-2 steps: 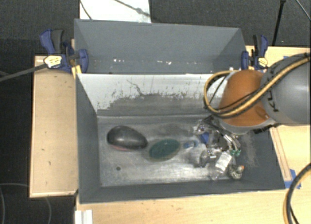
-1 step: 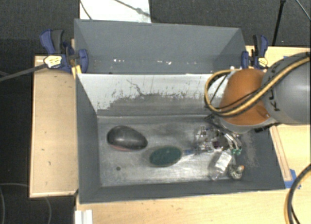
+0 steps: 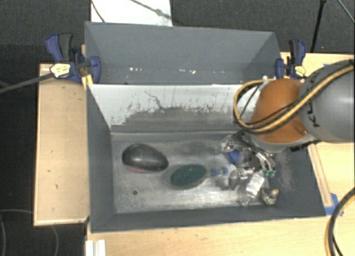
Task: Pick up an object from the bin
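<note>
Grey bin (image 3: pixel 166 105): gripper (image 3: pixel 244 181) low near its right wall, grip unreadable; dark stone (image 3: pixel 144 157) and green oval (image 3: pixel 187 176) unpicked.

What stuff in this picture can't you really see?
Camera view: the bin floor beneath the hand, hidden by the hand and the orange wrist cover.
Camera view: what the dark oval thing on the left and the green oval thing beside it are; too small to tell.
Camera view: the arm, cut off by the right edge.
</note>
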Tool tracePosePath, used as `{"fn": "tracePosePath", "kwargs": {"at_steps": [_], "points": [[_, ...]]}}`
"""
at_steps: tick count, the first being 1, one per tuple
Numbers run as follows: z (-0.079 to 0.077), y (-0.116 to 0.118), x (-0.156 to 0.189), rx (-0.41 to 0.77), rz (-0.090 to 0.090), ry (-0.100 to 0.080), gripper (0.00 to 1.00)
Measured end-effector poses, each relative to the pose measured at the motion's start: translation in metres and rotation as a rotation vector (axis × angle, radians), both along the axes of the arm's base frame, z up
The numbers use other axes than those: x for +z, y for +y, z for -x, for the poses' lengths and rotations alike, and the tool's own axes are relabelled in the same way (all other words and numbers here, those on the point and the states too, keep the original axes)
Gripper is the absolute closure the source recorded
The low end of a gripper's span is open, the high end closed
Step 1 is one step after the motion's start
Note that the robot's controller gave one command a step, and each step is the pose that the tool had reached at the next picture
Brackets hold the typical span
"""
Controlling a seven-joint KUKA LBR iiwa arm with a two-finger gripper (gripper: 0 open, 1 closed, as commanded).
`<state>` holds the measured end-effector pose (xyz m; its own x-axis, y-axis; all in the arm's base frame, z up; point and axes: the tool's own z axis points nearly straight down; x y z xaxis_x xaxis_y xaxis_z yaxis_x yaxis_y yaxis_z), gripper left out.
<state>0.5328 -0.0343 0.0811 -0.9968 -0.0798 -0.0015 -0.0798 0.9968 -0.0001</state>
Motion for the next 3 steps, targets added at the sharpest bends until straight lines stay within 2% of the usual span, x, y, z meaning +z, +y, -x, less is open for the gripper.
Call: {"fn": "tracePosePath", "kwargs": {"at_steps": [1,2,3], "points": [[0.0,-0.0001,0.0,0.002,0.0,0.0,1.0],[0.0,-0.0001,0.0,0.004,0.0,0.0,0.0],[0.0,-0.0001,0.0,0.006,0.0,0.0,1.0]]}}
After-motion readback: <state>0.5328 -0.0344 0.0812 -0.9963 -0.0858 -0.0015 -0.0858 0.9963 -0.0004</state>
